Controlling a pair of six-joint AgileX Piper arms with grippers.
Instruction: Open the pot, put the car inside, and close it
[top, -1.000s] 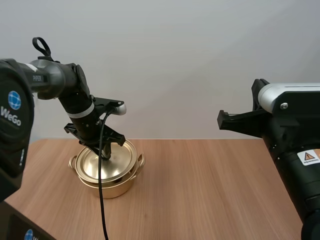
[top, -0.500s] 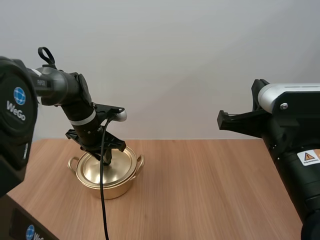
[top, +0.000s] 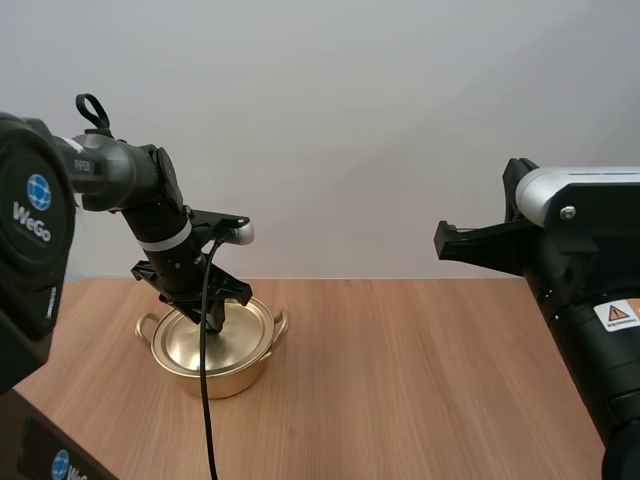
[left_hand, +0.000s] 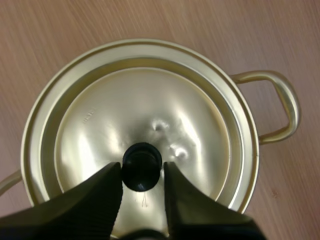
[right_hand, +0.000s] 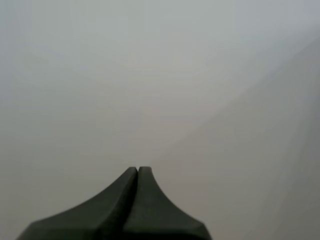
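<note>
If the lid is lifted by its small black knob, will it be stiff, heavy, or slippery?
Probably stiff and light: the lid looks like thin golden metal. The round knob between the left fingers may let it swing or slip.

Lid (top: 245, 330) no longer raised askew, now level on the pot (top: 236, 378).

Golden two-handled pot (top: 240, 373) stands upright on the table (top: 420, 380) — its lid (left_hand: 150, 115) seated flat, black knob (left_hand: 142, 166) centred.

One pot (top: 226, 380); one lid (left_hand: 125, 112)
</note>
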